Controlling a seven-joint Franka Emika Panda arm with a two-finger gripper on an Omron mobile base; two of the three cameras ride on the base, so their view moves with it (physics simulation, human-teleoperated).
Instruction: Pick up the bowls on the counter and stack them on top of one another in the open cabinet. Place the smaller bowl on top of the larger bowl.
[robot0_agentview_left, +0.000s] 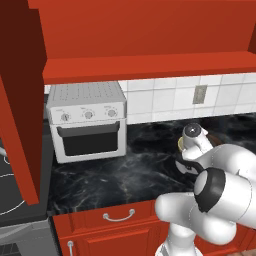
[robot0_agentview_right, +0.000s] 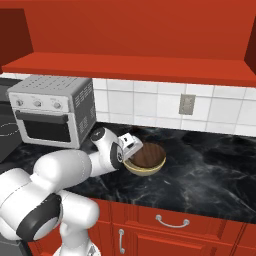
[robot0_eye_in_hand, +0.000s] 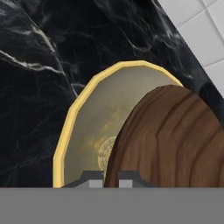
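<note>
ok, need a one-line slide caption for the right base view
Shut gripper at the rim of the dark brown bowl, which sits in the tan bowl on the black counter, under the red cabinet.

Counted two bowls on the surface (robot0_agentview_right: 210, 170): one dark brown bowl (robot0_agentview_right: 149, 155), one pale yellowish-tan bowl (robot0_agentview_right: 142, 170). One white toaster oven (robot0_agentview_left: 87, 120), bearing three knobs (robot0_agentview_left: 88, 114). One wall outlet (robot0_agentview_right: 187, 104). One red upper cabinet (robot0_agentview_right: 135, 67). Two curved silver drawer handles, one (robot0_agentview_left: 119, 216) per base view, the other (robot0_agentview_right: 172, 222).
</note>
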